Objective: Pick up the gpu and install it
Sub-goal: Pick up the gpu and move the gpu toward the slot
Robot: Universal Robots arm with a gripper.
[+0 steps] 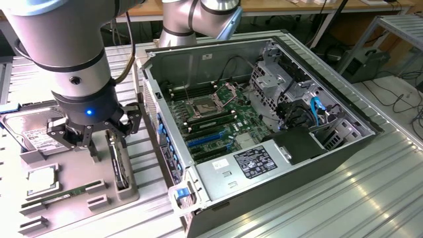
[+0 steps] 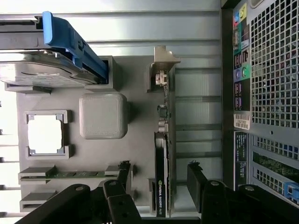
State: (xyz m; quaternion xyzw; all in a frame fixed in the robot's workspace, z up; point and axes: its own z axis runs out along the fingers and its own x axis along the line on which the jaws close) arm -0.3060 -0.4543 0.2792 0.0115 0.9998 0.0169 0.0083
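The gpu [image 1: 120,166] stands on its long edge in a slot of the grey parts tray [image 1: 79,166], to the exterior view's left of the open computer case [image 1: 297,163]. In the wrist view the gpu [image 2: 162,154] is a thin dark card with a pale metal bracket [image 2: 163,63] at its far end. My gripper [image 1: 102,148] hangs just above the card's near end and is open. Its two black fingers [image 2: 196,175] stand one on each side of the card without touching it, so the gripper [image 2: 160,175] holds nothing.
The tray [image 2: 138,93] also carries a hard drive [image 1: 33,134] with a blue clip [image 2: 70,42], a processor [image 1: 41,181], a green memory stick [image 1: 66,193] and a grey square block [image 2: 103,115]. The motherboard [image 1: 211,119] with blue slots [image 1: 205,139] lies inside the case [image 2: 271,93].
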